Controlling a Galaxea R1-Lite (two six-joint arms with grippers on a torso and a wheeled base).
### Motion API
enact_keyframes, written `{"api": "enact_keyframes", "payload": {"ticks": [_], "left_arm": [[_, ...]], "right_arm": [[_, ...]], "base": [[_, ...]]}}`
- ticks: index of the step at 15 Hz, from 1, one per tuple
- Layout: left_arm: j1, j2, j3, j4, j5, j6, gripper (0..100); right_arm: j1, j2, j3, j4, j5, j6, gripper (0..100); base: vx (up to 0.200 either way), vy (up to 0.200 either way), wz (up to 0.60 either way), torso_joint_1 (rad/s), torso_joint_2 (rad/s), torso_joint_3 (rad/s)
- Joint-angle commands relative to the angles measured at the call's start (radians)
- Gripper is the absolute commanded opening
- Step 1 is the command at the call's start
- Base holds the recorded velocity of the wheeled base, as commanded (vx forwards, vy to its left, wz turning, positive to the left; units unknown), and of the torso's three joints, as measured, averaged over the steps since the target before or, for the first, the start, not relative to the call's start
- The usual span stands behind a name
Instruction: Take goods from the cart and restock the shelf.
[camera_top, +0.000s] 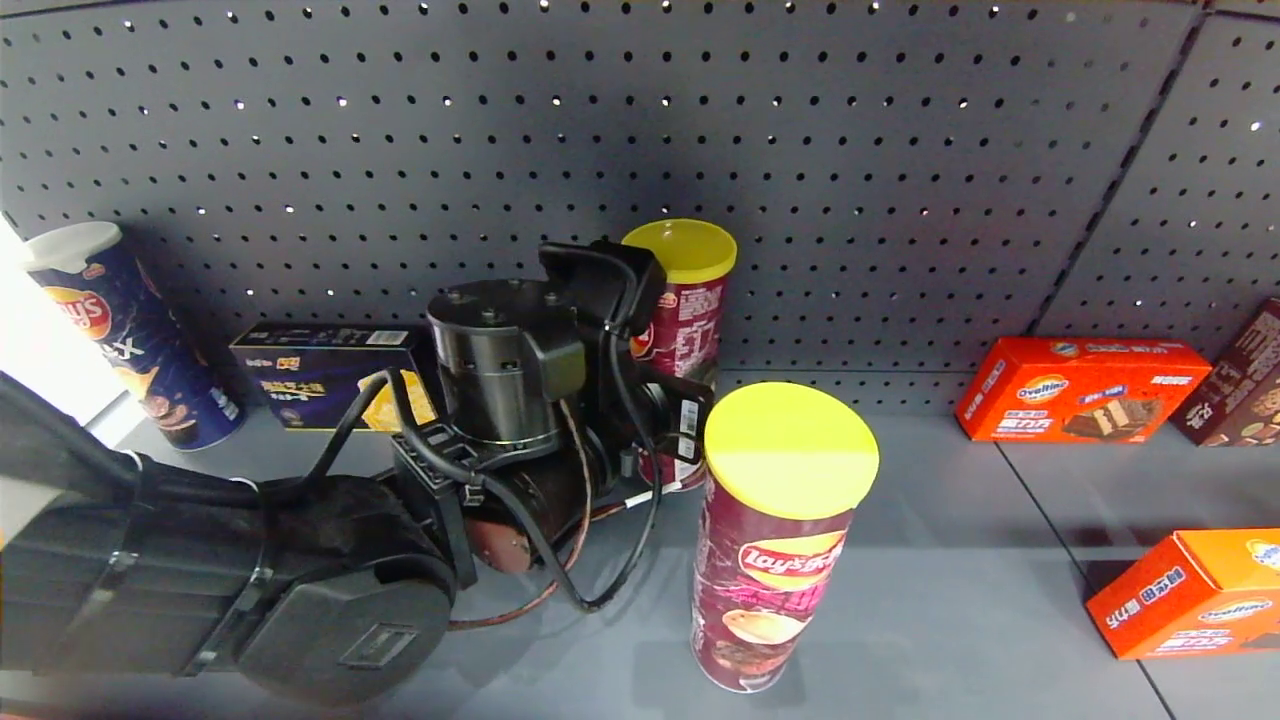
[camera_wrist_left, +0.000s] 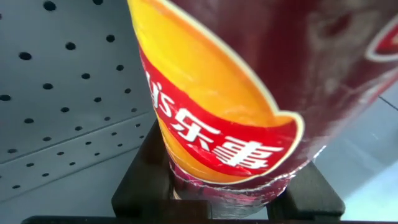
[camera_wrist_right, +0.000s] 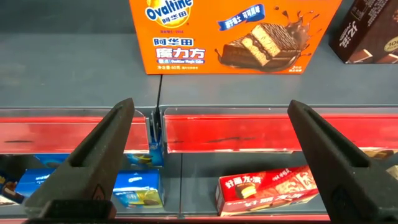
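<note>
Closest to the lens is the held can (camera_wrist_left: 249, 93), maroon with a yellow lid, its lower body wedged in the left gripper (camera_wrist_left: 227, 196). Both fingers (camera_wrist_left: 140, 183) press its sides, so it is pinched low. In the head view the held can (camera_top: 685, 300) stands upright at the back of the shelf (camera_top: 950, 600), just in front of the pegboard (camera_top: 800, 150). Its base is hidden by the wrist, so I cannot tell whether it is seated.

A front can (camera_top: 775, 540) of the same kind stands at 5 o'clock of it, just beside the gripper. A cable loop (camera_top: 590, 590) hangs near that can's foot. The dark-blue box (camera_top: 330, 375) lies at 9 o'clock, touching or nearly touching the arm, and the blue can (camera_top: 130, 340) stands further out the same way. Orange boxes (camera_top: 1085, 390) lie at 3 o'clock, well apart.

The right gripper (camera_wrist_right: 211, 162) is spread wide and empty. It faces an orange carton (camera_wrist_right: 233, 34) above a red edge strip (camera_wrist_right: 249, 132).

Risks:
- Letting go before the base is flat would likely make the tall, narrow held can rock, lean on the pegboard or roll.
- Pulling the arm back towards 6 o'clock could clip the front can with a finger or snag it with the cable. It would topple easily, possibly off the shelf's front.
- A sideways swing of the wrist could shove the dark-blue box.
- A grip this low gives little control over the top of the held can.
</note>
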Motion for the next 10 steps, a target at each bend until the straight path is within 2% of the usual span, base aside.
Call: {"api": "enact_keyframes", "payload": {"ticks": [1,5,10], "left_arm": [[0.002,0.020,-0.006,-0.002,0.000,0.000,0],[0.008,0.069,-0.063,0.000,-0.003,0.000,0],[0.013,0.096,-0.089,0.000,-0.003,0.004,0]], "right_arm": [[0.000,0.003,0.000,-0.001,-0.001,0.000,100],[0.000,0.003,0.000,-0.001,0.001,0.000,100],[0.000,0.001,0.000,-0.001,-0.001,0.000,100]], "base": [[0.000,0.000,0.00,0.000,0.00,0.000],[0.000,0.000,0.00,0.000,0.00,0.000],[0.000,0.000,0.00,0.000,0.00,0.000]]}}
